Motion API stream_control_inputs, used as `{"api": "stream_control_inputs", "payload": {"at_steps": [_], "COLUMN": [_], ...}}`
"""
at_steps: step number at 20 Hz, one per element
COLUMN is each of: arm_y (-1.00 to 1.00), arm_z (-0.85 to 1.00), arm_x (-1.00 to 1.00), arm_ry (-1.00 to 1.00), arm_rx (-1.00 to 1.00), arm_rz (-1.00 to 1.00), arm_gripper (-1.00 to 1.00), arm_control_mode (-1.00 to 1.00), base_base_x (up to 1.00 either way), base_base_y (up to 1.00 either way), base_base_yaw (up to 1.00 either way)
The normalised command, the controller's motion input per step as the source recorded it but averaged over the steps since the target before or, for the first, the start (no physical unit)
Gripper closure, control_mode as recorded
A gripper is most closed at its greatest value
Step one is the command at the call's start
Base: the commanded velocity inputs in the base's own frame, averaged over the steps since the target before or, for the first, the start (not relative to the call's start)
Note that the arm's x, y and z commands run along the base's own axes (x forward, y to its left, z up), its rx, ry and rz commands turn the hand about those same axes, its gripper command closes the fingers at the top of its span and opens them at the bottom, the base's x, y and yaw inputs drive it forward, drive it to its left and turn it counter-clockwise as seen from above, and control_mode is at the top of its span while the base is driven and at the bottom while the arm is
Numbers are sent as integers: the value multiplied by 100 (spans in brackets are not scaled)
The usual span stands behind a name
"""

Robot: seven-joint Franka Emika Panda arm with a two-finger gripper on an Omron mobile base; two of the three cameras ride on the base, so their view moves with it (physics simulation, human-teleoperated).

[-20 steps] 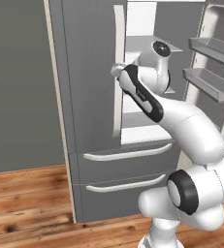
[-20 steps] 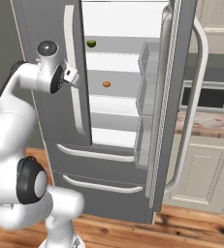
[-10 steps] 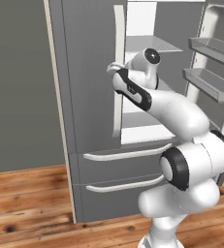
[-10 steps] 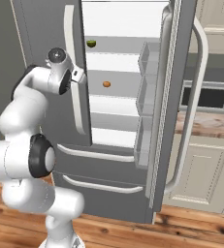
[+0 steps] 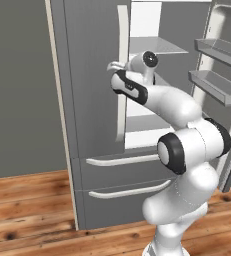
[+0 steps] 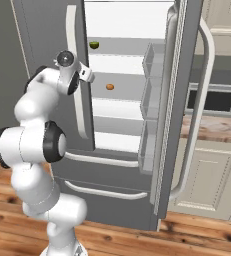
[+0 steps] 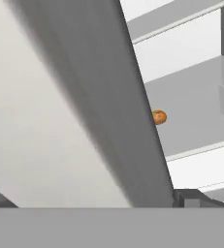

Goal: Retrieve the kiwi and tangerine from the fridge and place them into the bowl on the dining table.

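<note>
Tangerine (image 6: 110, 87) on fridge (image 6: 132, 115) shelf

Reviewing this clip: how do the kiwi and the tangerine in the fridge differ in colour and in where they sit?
The kiwi is dark green; the tangerine is orange. The kiwi sits on a higher shelf, towards the left near the closed door; the tangerine sits one shelf lower and a little further right. Both are small round fruits resting alone on grey shelves of the fridge, untouched by the gripper.
</note>
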Motion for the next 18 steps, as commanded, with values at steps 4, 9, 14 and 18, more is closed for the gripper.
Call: {"api": "stream_control_inputs", "payload": {"at_steps": [4, 9, 14, 18], "arm_y": [3, 10, 18, 5], "arm_z": [-14, -26, -10, 15], "arm_x": [71, 84, 87, 5], "arm_ry": [-8, -6, 3, 26], "arm_rx": [-1, -2, -1, 0], "arm_rz": [0, 0, -2, -9], "arm_gripper": [-100, -100, 100, 100], "arm_control_mode": [-100, -100, -100, -100], "base_base_x": [0, 0, 0, 0], "base_base_y": [0, 0, 0, 0], "base_base_yaw": [0, 0, 0, 0]}}
